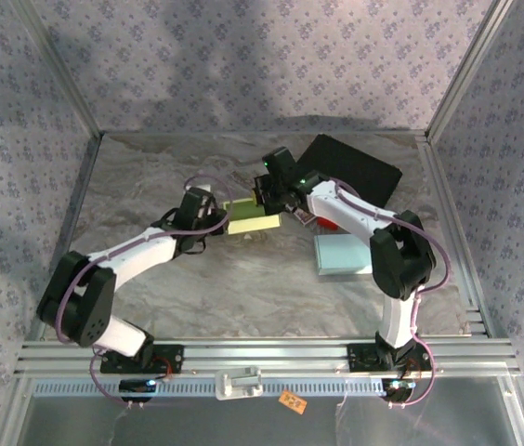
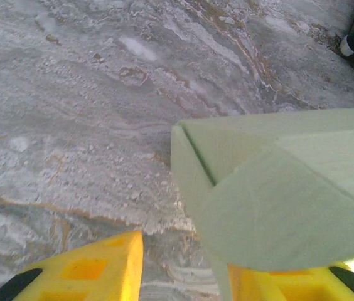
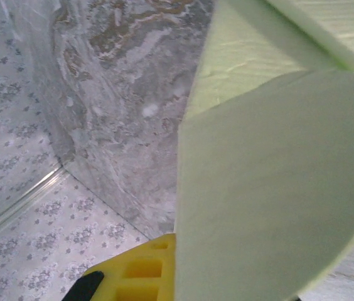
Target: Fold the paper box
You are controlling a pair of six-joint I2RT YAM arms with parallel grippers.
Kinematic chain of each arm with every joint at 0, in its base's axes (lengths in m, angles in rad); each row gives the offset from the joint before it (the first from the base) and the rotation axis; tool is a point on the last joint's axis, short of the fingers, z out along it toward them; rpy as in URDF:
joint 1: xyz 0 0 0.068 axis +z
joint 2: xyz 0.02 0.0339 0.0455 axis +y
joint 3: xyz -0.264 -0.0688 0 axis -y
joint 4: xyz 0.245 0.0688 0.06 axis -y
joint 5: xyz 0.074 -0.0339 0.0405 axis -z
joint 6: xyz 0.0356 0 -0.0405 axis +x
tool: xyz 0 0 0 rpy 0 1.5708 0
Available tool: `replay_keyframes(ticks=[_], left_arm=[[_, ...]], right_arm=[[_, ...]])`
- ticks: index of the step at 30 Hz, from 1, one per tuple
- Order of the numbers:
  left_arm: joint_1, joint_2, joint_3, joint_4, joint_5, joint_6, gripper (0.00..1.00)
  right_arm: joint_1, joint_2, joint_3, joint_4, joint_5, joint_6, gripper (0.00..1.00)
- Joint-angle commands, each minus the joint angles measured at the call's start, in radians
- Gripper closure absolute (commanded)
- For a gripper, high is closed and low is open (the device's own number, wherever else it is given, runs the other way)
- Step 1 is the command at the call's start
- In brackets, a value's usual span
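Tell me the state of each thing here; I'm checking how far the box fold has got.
paper box: partly folded, one rounded flap not tucked in.
left gripper: open, at the box's left end.
right gripper: shut on a flap of the paper box.
light blue box: folded up, closed.
black pad: lying flat near the back right corner.

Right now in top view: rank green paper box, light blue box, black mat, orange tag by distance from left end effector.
1. green paper box, right at the left end effector, mid-table.
2. light blue box, right side, and black mat, back right: too close to call.
3. orange tag, by the near rail.
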Motion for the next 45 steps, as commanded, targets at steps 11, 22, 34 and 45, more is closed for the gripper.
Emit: replay_keyframes(ticks=[11,22,34,45], left_arm=[[-0.005,-0.306,-0.005,-0.273,0.009,-0.168,0.48],[0.027,-0.179,0.034,-0.202,0.176,-0.215,0.47],[0.039,0.009,0.059,-0.133,0.284,-0.234,0.45],[0.038,0.057,0.032,-0.138,0.3,-0.212,0.46]], right_arm=[[0.017,-0.087,-0.128,-0.03,-0.015,-0.031,1.0],[0.029,-0.142,-0.323,0.041,-0.04,-0.048,1.0],[0.053,-0.174,-0.369,0.006,-0.071,-0.042,0.96],[0.062,-0.208,-0.37,-0.133,-0.129,-0.089,0.59]])
